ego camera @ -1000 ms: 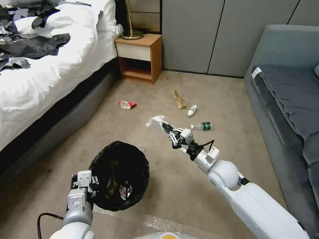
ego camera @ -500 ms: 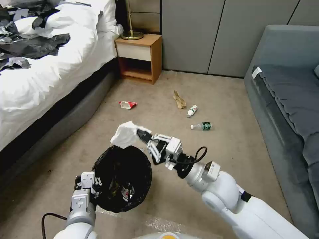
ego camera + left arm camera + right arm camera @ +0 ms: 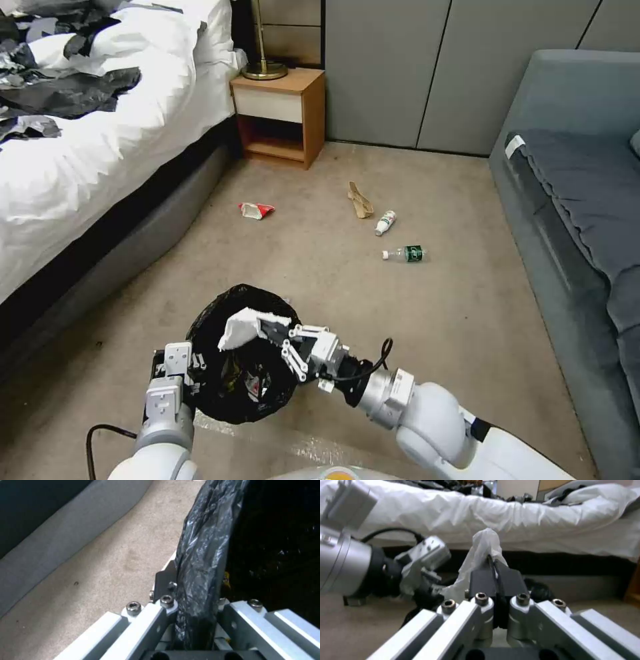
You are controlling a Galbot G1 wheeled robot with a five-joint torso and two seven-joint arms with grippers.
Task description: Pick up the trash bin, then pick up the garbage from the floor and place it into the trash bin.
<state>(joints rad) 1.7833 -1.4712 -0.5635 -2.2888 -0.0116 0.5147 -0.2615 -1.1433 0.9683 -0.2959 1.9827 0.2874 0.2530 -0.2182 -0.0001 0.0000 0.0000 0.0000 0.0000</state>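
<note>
The trash bin (image 3: 213,393), lined with a black bag, hangs off the floor with my left gripper (image 3: 193,380) shut on its rim (image 3: 200,585). Wrappers lie at its bottom. My right gripper (image 3: 270,329) is shut on a white tissue (image 3: 240,328) and holds it over the bin's mouth; the wrist view shows the tissue (image 3: 480,555) pinched between the black pads (image 3: 483,582). Other garbage lies on the carpet: a red-white packet (image 3: 256,211), a tan strip (image 3: 360,200), a white bottle (image 3: 385,222) and a clear green-labelled bottle (image 3: 406,254).
A bed (image 3: 87,133) with white covers and black sheets runs along the left. A wooden nightstand (image 3: 280,117) stands at the back, a grey sofa (image 3: 580,200) on the right. Open carpet lies between them.
My right arm swung the tissue left and down, from beyond the bin to just over its mouth. The left gripper and bin stayed nearly still.
</note>
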